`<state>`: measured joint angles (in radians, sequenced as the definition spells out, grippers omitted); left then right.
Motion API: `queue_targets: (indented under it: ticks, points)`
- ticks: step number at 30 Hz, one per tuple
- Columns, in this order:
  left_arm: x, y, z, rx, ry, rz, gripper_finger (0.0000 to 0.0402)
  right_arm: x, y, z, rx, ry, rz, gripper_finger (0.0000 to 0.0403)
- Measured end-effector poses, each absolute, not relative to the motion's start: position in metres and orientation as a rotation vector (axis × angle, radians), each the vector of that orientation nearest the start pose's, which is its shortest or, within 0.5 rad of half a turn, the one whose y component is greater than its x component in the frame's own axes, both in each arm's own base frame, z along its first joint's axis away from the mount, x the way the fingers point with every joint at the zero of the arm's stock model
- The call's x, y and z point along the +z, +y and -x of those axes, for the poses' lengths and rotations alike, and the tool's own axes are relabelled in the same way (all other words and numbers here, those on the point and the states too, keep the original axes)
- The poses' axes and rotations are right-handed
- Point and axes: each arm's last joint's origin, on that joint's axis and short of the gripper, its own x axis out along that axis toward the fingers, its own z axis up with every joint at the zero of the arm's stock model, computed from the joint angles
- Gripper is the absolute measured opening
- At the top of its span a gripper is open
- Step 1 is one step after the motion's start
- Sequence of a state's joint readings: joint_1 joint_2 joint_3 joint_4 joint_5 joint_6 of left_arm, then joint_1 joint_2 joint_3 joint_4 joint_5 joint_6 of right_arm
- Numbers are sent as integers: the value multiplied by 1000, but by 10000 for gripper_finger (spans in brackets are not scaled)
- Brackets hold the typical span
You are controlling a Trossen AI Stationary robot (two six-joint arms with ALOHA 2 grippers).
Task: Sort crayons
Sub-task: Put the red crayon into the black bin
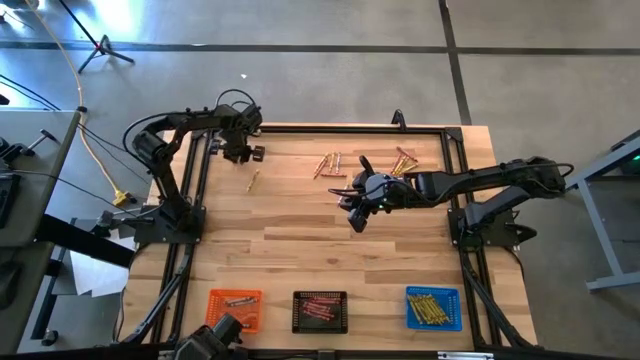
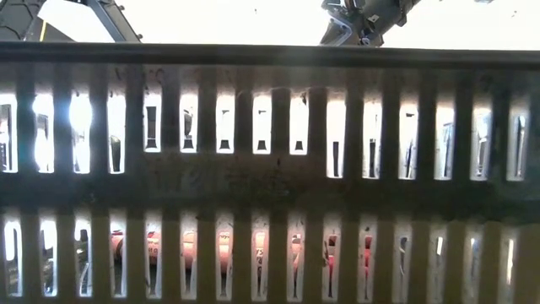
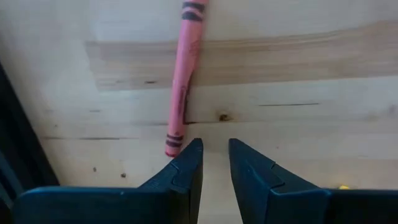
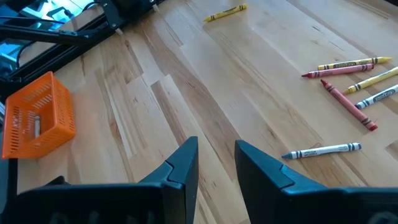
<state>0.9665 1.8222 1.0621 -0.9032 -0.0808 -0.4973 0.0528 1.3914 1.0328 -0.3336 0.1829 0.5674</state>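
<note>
A light wooden plank table (image 1: 300,250) is carrying everything, with a dark metal frame (image 1: 330,127) running along its edges. Three small square trays are sitting in a row along one edge: an orange tray (image 1: 236,308), a black tray (image 1: 320,311) in the middle and a blue tray (image 1: 434,307). Loose crayons (image 1: 330,164) are lying in a scattered cluster near the opposite edge, with a second bunch (image 1: 404,158) close by. One yellow crayon (image 1: 253,180) is lying apart from them, and a pink crayon (image 3: 182,81) is resting flat on the boards.
</note>
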Motion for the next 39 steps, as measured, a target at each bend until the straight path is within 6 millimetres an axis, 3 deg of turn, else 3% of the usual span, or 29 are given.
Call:
queue_targets:
  ticks: [7,13,23,28,39]
  points:
    - [146,243,-180,1102,1363,1023,69,272,11,-297,-276,645,-442,89]
    - [153,250,-184,1141,1339,973,69,272,11,-297,-269,647,-426,89]
    - [158,263,-159,1308,1396,931,70,272,11,-297,-271,646,-432,89]
    - [158,266,-149,1262,1414,1001,70,272,11,-297,-272,646,-432,89]
    - [146,265,-151,1196,1458,1049,70,272,11,-297,-274,645,-437,89]
